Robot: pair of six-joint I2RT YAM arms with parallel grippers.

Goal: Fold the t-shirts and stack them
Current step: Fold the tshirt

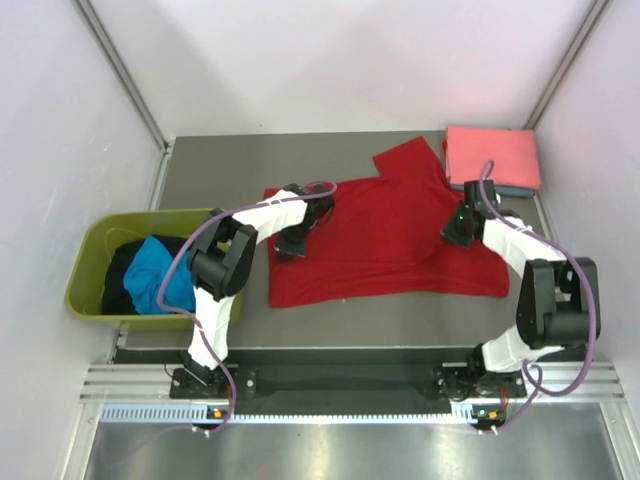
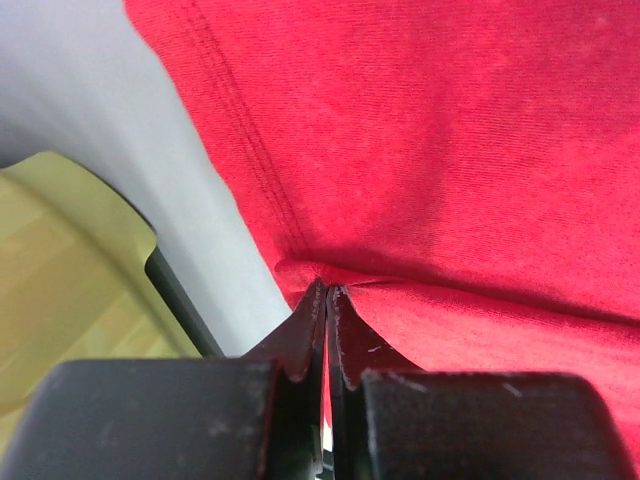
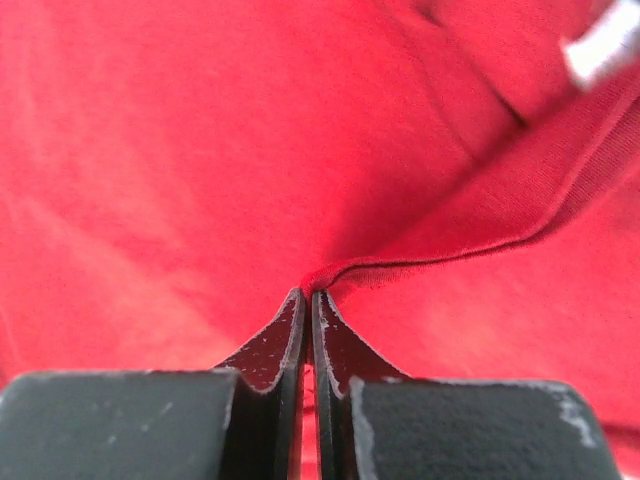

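A bright red t-shirt (image 1: 385, 235) lies spread across the middle of the table. My left gripper (image 1: 291, 240) is shut on its left edge; in the left wrist view the jaws (image 2: 327, 290) pinch a fold of the red t-shirt (image 2: 450, 150) by its hem. My right gripper (image 1: 457, 228) is shut on the shirt's right side; the right wrist view shows a ridge of red cloth (image 3: 200, 150) caught at the tips (image 3: 308, 293). A folded salmon-pink t-shirt (image 1: 492, 156) lies on a blue one (image 1: 520, 190) at the back right. Turquoise (image 1: 160, 272) and black (image 1: 125, 275) shirts fill the tub.
The olive-green tub (image 1: 90, 250) stands off the table's left edge, its rim (image 2: 70, 260) close to my left gripper. White walls enclose the back and both sides. A metal rail runs along the near edge by the arm bases.
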